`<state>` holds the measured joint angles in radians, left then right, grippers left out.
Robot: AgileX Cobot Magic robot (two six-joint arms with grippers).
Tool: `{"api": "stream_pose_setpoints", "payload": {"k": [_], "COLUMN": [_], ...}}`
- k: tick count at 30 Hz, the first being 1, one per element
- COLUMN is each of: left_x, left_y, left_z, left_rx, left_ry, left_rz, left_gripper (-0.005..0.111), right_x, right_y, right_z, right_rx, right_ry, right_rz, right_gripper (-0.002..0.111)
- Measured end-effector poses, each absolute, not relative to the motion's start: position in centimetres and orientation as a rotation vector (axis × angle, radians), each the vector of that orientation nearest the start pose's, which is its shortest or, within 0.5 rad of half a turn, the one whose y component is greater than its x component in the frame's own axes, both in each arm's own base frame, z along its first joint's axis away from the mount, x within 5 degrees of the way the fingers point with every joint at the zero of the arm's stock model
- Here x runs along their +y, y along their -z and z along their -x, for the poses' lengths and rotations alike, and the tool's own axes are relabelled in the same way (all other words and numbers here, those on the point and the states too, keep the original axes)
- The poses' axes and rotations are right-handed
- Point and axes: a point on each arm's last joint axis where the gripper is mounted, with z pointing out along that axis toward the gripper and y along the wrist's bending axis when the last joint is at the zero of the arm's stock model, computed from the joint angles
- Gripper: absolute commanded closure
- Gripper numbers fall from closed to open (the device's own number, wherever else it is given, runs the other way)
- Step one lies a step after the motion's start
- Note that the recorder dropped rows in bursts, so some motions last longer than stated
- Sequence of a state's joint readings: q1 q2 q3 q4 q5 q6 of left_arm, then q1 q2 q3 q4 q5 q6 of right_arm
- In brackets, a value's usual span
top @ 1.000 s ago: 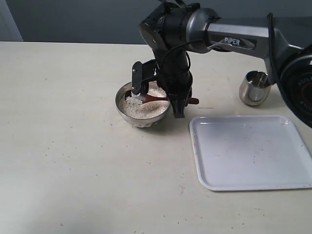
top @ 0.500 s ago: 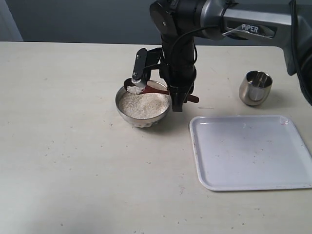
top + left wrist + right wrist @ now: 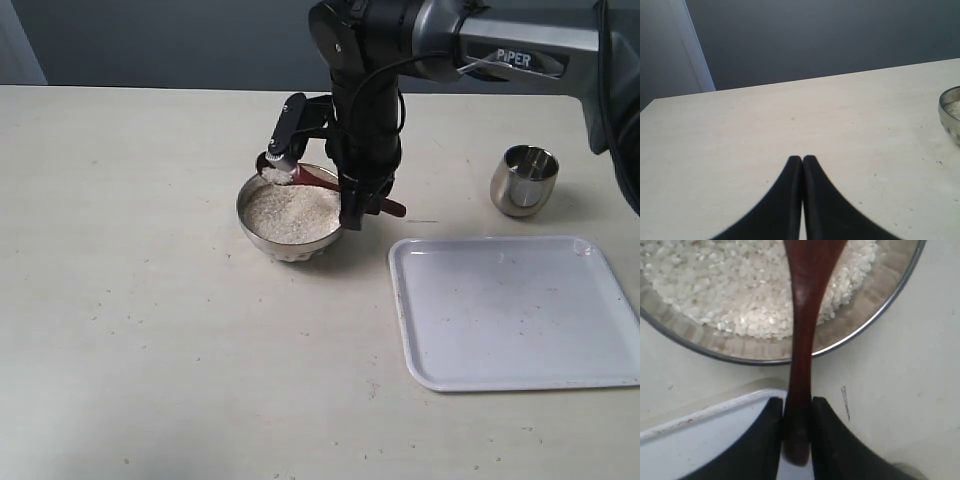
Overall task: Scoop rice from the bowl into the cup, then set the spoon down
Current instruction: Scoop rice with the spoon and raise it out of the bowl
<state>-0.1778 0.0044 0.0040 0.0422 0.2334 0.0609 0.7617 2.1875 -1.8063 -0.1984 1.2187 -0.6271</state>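
White tray (image 3: 515, 315) on beige table (image 3: 150, 300)

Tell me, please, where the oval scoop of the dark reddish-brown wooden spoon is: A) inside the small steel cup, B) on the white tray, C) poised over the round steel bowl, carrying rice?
C: the right claw holds the dark wooden spoon, white rice on its scoop, above the round steel bowl.

Bare tabletop (image 3: 450, 190) between bowl (image 3: 290, 250) and cup (image 3: 522, 182), tray (image 3: 510, 310) near both, arm (image 3: 365, 120) over bowl
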Motion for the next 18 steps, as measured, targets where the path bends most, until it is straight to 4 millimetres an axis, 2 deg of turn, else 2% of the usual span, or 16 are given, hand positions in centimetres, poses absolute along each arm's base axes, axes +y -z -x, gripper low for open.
{"api": "stream_pose_setpoints", "payload": {"k": [9, 18], "left_x": [-0.9, -0.9], "left_y": [-19.0, -19.0], "left_z": [-5.5, -5.5], "left_rx": [1.71, 1.71], "left_ry": [0.048, 0.048], "left_rz": [-0.233, -0.233], "left_gripper": [0.106, 0.106], "right_x": [29.1, 29.1], "right_y": [-17.5, -18.3], "right_z": [-32.8, -32.5], "right_rx": [2.388, 2.412], "right_ry": [0.273, 0.226], "right_rz": [2.003, 1.953], "right_gripper": [0.109, 0.109]}}
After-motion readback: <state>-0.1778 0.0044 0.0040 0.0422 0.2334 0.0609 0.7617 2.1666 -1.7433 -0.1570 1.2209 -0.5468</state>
